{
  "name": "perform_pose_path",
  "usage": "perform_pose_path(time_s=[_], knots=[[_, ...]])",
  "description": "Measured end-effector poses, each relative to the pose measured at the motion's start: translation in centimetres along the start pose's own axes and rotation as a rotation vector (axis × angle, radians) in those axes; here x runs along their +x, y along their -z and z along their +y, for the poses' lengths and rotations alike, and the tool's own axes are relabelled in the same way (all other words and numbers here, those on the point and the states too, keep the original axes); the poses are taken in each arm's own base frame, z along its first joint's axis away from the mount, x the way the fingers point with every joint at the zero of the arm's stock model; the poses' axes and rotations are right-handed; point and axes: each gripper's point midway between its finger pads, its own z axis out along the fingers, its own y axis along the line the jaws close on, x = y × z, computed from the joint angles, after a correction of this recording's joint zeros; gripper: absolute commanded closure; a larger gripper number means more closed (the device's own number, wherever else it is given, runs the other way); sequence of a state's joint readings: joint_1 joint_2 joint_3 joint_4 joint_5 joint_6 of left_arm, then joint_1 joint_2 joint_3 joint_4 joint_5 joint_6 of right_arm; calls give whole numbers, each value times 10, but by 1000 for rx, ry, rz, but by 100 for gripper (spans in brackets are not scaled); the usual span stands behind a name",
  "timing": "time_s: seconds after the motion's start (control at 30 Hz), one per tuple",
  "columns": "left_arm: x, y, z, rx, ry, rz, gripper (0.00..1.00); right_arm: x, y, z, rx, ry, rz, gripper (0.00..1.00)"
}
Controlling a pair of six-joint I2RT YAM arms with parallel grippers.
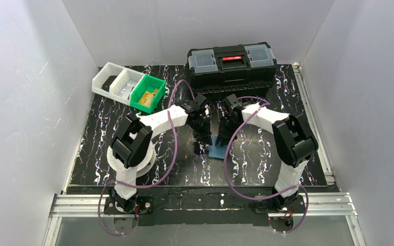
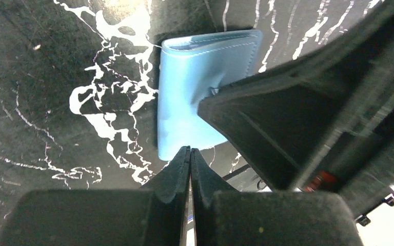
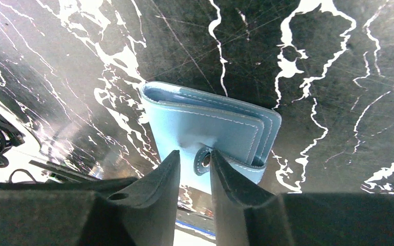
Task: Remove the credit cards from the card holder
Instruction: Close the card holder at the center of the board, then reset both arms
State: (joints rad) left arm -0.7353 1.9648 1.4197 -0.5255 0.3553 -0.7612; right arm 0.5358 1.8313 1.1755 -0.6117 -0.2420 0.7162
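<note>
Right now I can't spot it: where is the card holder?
Top view: the card holder lies near centre, just under the left gripper and right gripper.

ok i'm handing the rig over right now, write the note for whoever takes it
Left gripper: shut, tips at the holder's edge; whether it pinches it, cannot tell.
Right gripper: part open, fingers either side of the snap tab.
Holder: flat on the table between the arms, folded shut.
Cards: none showing at the holder. Something tan lies in the green bin; too small to tell what.
Done: no card seen out.
Left: open the holder, pull the cards out.
</note>
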Motion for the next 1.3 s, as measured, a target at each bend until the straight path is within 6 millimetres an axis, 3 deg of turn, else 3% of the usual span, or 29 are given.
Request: perform_pose_path(time_s=[0.43, 0.7, 0.87, 1.07, 1.3], knots=[[-8, 67, -14, -1, -89, -136, 94, -2, 7, 9, -1, -7, -5, 52], [-18, 115, -21, 27, -127, -242, 77, -17, 33, 29, -66, -18, -67, 48], [-27, 143, -25, 49, -148, -311, 58, -28, 68, 38, -132, -30, -145, 34], [-40, 178, -24, 64, -179, -395, 3, -42, 132, 44, -215, -32, -303, 2], [-48, 213, -12, 32, -186, -495, 2, -44, 198, 50, -279, 25, -483, 2]])
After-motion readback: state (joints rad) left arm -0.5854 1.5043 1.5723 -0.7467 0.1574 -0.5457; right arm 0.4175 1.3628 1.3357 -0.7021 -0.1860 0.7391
